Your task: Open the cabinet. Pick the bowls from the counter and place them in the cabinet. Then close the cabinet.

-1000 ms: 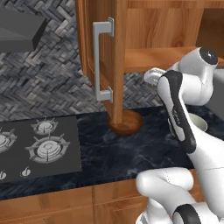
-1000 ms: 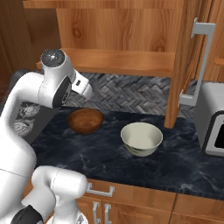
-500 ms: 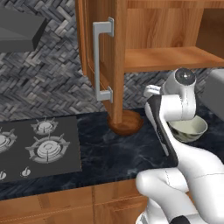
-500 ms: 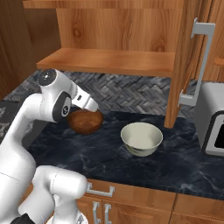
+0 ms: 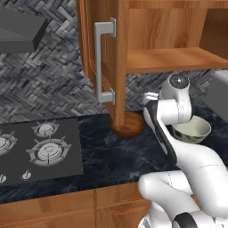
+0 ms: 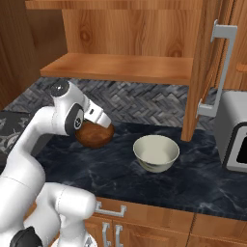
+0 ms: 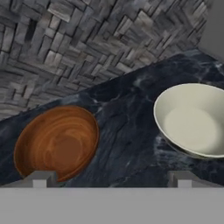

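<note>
The cabinet stands open, both doors swung out, its wooden shelf bare. On the black counter sit two bowls. The reddish-brown wooden bowl rests below the left door. The cream bowl stands apart to its right. My gripper hangs open just above the counter, beside the wooden bowl and looking down between the two. Nothing is between its fingers.
The left door with its grey handle juts out over the wooden bowl. The right door hangs open near a grey appliance. A gas hob lies to the left, under a hood.
My arm has folded down and the hand has sunk from shelf height toward the counter, ending close by the wooden bowl. Both bowls stayed where they were.
</note>
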